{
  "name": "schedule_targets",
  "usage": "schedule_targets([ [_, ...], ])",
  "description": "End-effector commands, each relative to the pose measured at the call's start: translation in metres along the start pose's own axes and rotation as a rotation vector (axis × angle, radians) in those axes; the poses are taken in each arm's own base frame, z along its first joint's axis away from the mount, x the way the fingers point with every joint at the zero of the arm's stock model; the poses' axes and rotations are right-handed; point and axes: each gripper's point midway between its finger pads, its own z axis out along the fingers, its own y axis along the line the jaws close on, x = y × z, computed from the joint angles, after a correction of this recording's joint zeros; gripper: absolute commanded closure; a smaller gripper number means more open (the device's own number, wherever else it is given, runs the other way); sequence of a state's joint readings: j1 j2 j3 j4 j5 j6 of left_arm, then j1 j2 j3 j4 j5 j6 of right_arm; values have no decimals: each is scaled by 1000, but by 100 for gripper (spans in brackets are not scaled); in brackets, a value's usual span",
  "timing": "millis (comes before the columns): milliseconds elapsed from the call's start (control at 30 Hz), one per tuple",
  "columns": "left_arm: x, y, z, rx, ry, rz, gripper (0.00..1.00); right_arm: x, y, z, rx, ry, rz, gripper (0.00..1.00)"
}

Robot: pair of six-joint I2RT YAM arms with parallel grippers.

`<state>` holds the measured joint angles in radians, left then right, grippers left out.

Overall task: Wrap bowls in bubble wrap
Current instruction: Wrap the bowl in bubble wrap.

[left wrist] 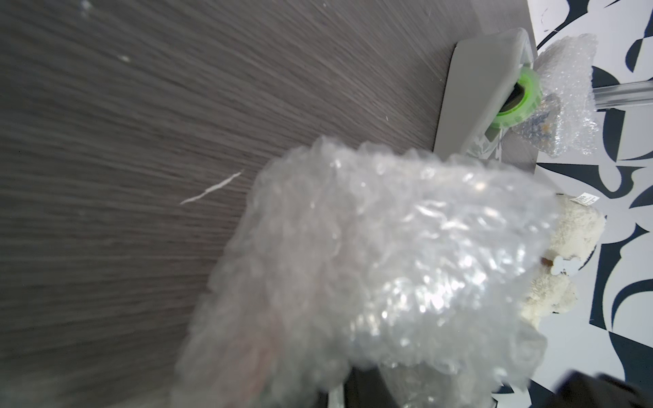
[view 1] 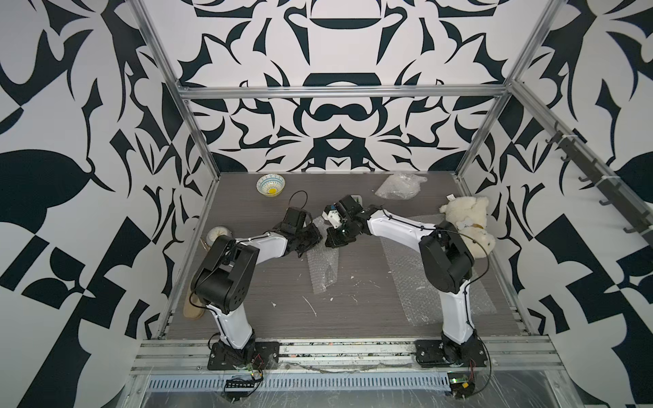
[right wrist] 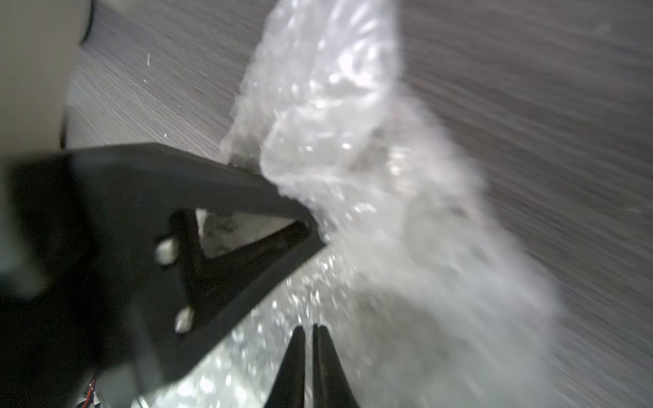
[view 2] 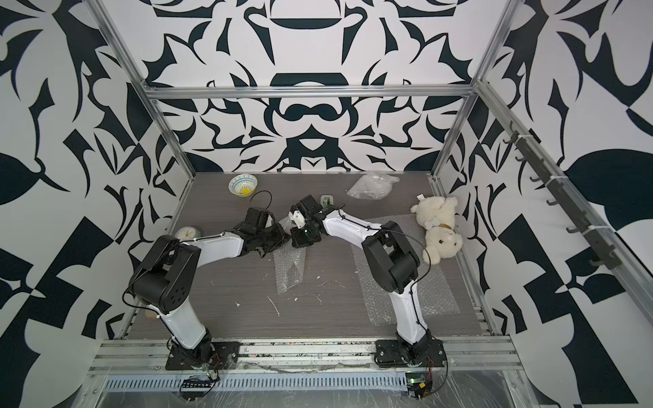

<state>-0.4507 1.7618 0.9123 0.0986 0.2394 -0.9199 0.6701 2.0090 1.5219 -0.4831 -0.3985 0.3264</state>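
Note:
A crumpled strip of bubble wrap (view 1: 322, 268) lies mid-table, and both arms meet over its far end. My left gripper (view 1: 313, 237) is shut on the bubble wrap (left wrist: 388, 265), which hides its jaws in the left wrist view. One of its black fingers (right wrist: 247, 226) presses into the wrap (right wrist: 335, 123). My right gripper (right wrist: 309, 330) is beside it, open by only a narrow slit, over the plastic. I cannot tell whether a bowl is inside this strip. A light blue-and-white bowl (view 1: 270, 184) with a yellow centre stands bare at the back left.
A bubble-wrap bundle (view 1: 401, 186) with something blue-patterned inside (left wrist: 540, 127) lies at the back right. A flat sheet (view 1: 424, 282) is under the right arm. A grey tape dispenser (left wrist: 477, 88), a teddy bear (view 1: 466, 226) and a pale clock (view 1: 218, 235) are also on the table.

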Motion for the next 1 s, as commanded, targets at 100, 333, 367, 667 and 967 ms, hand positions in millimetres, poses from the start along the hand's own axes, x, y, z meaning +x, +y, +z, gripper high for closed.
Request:
schedule_targets([
  [100, 11, 19, -1, -84, 39, -37, 87, 22, 38, -58, -42, -61, -129, 72],
  [333, 7, 16, 2, -83, 36, -48, 87, 95, 80, -50, -157, -35, -150, 50],
  [367, 7, 16, 2, -82, 35, -50, 87, 102, 85, -46, -170, -32, -146, 48],
  [667, 8, 16, 0, -79, 30, -58, 87, 113, 108, -19, -208, -104, -125, 38],
  [967, 8, 15, -2, -67, 27, -57, 87, 104, 85, 7, -77, -94, -93, 46],
])
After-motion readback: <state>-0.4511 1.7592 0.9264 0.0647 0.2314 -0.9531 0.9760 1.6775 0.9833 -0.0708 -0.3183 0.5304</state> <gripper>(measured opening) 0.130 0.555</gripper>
